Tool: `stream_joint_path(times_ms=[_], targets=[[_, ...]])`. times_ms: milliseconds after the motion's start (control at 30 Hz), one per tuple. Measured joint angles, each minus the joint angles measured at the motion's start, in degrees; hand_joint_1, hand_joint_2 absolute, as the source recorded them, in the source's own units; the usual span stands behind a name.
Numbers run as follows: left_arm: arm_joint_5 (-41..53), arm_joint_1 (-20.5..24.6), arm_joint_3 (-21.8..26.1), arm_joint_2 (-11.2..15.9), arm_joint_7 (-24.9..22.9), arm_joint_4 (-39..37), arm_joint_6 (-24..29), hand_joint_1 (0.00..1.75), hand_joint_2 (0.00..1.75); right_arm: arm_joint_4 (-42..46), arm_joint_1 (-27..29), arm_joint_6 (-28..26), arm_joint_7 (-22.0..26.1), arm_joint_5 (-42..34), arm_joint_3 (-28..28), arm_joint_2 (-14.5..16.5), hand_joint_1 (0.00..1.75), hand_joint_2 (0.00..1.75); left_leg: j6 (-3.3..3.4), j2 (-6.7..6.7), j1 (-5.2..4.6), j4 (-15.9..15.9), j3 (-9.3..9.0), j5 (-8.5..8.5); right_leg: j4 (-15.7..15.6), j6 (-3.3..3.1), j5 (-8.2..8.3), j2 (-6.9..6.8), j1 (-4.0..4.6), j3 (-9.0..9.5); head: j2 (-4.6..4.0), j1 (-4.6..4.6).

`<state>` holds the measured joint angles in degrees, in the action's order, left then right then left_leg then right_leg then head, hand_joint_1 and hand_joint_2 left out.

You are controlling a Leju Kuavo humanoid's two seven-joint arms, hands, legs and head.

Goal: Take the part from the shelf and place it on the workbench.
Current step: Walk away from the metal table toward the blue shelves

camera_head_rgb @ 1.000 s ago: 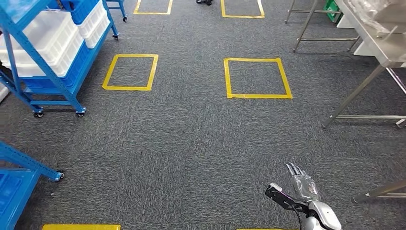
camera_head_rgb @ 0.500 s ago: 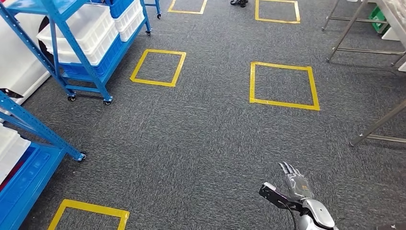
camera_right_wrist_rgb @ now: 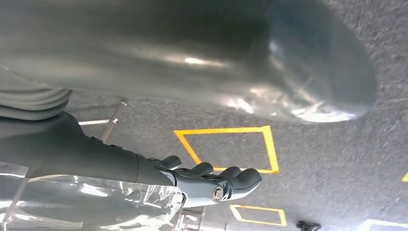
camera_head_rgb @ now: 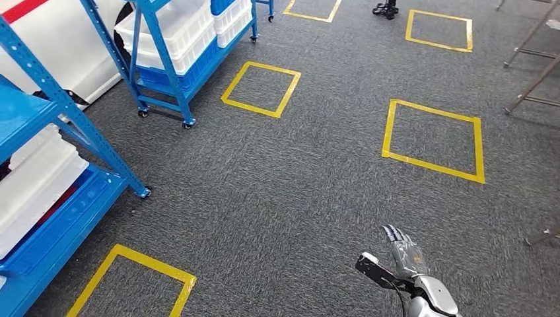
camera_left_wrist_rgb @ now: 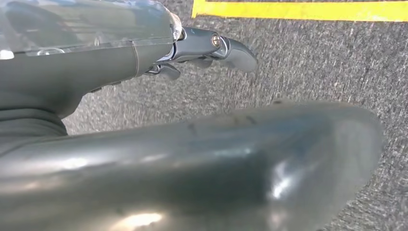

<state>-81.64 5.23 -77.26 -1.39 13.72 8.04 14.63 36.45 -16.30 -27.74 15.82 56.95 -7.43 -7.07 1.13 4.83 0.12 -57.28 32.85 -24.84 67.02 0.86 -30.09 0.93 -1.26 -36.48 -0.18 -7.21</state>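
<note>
My right hand [camera_head_rgb: 404,254] hangs low at the right in the head view, fingers straight and apart, holding nothing; the right wrist view shows this hand [camera_right_wrist_rgb: 159,175] above grey carpet. My left hand [camera_left_wrist_rgb: 144,53] has its fingers [camera_left_wrist_rgb: 233,50] stretched out over the carpet and is empty. A blue rolling shelf [camera_head_rgb: 66,112] stands close on the left with white bins [camera_head_rgb: 33,178] on its lower levels. A second blue shelf [camera_head_rgb: 168,63] further back holds white and blue bins [camera_head_rgb: 178,30]. I cannot make out any part on either shelf.
Yellow tape squares mark the grey carpet: one ahead on the right [camera_head_rgb: 432,139], one near the far shelf [camera_head_rgb: 261,88], one by the near shelf [camera_head_rgb: 132,284]. Metal bench legs [camera_head_rgb: 531,82] stand at the upper right. The black foot of a stand shows at the top.
The whole picture has swung: the camera has turned left, so the blue shelves loom nearer and the metal benches slide off to the right. My right hand keeps its pose.
</note>
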Motion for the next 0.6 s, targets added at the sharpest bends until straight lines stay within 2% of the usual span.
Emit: stream_joint_path(times_ms=[33,67,100,167,200,267,300,333,367,400,433,467,500,567,600], targets=[[0.1,0.0,0.0,0.0,0.0,0.0,-0.1,0.0,0.0,0.0,0.3,-0.1,-0.3,0.0,0.0,0.0,0.0,0.0,-0.3,0.74,-0.01,-0.3,0.09,-0.17,-3.6,0.01,1.59,1.12,-0.1,1.62,0.0,0.0],[0.1,0.0,0.0,0.0,0.1,0.0,-0.2,0.0,0.0,0.1,0.7,-0.2,-0.7,0.0,-0.1,0.1,0.0,0.0,-0.65,1.4,0.0,-0.5,0.25,-0.28,-6.2,-0.09,2.51,1.96,-0.19,2.75,0.0,-0.01],[0.1,0.0,0.0,0.0,0.2,0.0,-0.3,0.0,0.0,0.3,1.1,-0.2,-0.9,0.1,-0.1,0.1,0.0,0.0,-0.99,1.96,0.03,-0.7,0.43,-0.33,-7.4,-0.28,2.71,2.52,-0.14,3.29,-0.01,-0.02],[-0.4,-0.2,0.0,0.0,0.2,0.0,-0.7,0.0,0.0,1.0,1.9,0.2,-1.2,0.3,-0.3,0.2,0.0,0.0,-1.7,2.88,0.12,-0.6,0.75,-0.25,-7.5,-1.0,2.71,1.8,0.07,3.34,-0.01,-0.04],[-1.0,-0.4,0.2,0.1,0.2,0.0,-1.0,0.0,0.0,1.4,2.0,0.7,-1.3,0.5,-0.5,0.4,0.0,0.0,-1.99,2.38,0.16,-0.8,0.88,-0.45,-7.7,-1.43,2.8,1.29,0.1,3.4,-0.01,-0.04],[-2.5,-0.5,0.9,0.1,0.4,0.0,-1.9,0.0,0.0,2.2,2.2,1.6,-1.6,0.8,-1.0,0.7,0.0,0.0,-2.45,-0.48,0.07,-3.7,2.24,-2.4,-8.0,-2.36,2.91,0.13,0.11,3.53,0.0,-0.05],[-3.1,-0.4,1.3,0.1,0.6,0.0,-2.2,0.0,0.0,2.4,2.3,1.9,-1.7,0.9,-1.2,0.8,0.0,0.0,-2.58,-2.33,0.06,-7.0,3.7,-4.22,-8.0,-2.72,2.89,-0.61,0.25,3.58,-0.01,-0.05],[-3.4,-0.4,1.6,0.0,0.9,0.0,-2.5,0.0,0.0,2.5,2.5,2.0,-1.8,0.9,-1.3,0.9,0.0,0.0,-2.71,-3.43,0.06,-10.9,5.57,-6.18,-8.0,-2.95,2.81,-1.34,0.43,3.59,-0.01,-0.05],[-3.6,-0.3,1.8,0.0,1.1,0.0,-2.7,0.0,0.0,2.6,2.8,2.2,-1.9,1.0,-1.5,1.1,0.0,0.0,-2.8,-3.95,0.11,-14.7,7.42,-7.74,-8.0,-3.06,2.74,-2.16,0.6,3.59,-0.01,-0.05],[-3.8,-0.4,2.0,-0.1,1.3,0.0,-2.8,0.0,0.0,2.7,3.0,2.4,-2.0,1.0,-1.7,1.3,0.0,0.0,-2.84,-4.2,0.13,-17.1,8.62,-8.41,-8.0,-3.14,2.67,-2.97,0.75,3.6,-0.01,-0.04],[-4.0,-0.5,2.3,-0.1,1.5,0.0,-2.9,0.0,0.0,2.7,3.0,2.7,-2.1,1.1,-1.9,1.5,0.0,0.0,-2.79,-4.36,0.13,-17.4,8.71,-7.93,-8.0,-3.17,2.61,-3.72,0.87,3.64,0.0,-0.04],[-4.2,-0.5,2.6,-0.1,1.7,0.0,-3.1,0.0,0.0,2.8,3.1,3.0,-2.1,1.1,-2.1,1.7,0.0,0.0,-2.65,-4.61,0.1,-15.4,7.67,-6.49,-8.0,-3.15,2.52,-4.46,0.97,3.74,0.0,-0.04],[-4.4,-0.6,2.8,-0.1,1.8,0.0,-3.3,0.0,0.0,2.8,3.1,3.2,-2.1,1.1,-2.2,1.9,0.0,0.0,-2.37,-5.32,0.0,-11.6,5.62,-4.5,-8.0,-3.1,2.4,-5.15,1.05,3.91,0.0,-0.04],[-4.9,-0.4,3.4,-0.1,2.0,0.0,-3.7,0.0,0.0,2.8,3.0,3.7,-2.3,1.1,-2.4,2.1,0.0,0.0,-1.55,-7.97,-0.62,-3.8,1.61,-1.74,-8.0,-2.74,2.06,-6.43,1.33,4.32,-0.01,-0.04],[-5.2,-0.3,3.7,-0.1,2.0,0.0,-3.9,0.0,0.0,2.8,2.8,3.8,-2.4,1.1,-2.4,2.2,0.0,0.0,-1.18,-8.81,-0.91,-1.8,0.58,-1.19,-7.9,-2.51,1.92,-7.05,1.43,4.46,-0.01,-0.04]])
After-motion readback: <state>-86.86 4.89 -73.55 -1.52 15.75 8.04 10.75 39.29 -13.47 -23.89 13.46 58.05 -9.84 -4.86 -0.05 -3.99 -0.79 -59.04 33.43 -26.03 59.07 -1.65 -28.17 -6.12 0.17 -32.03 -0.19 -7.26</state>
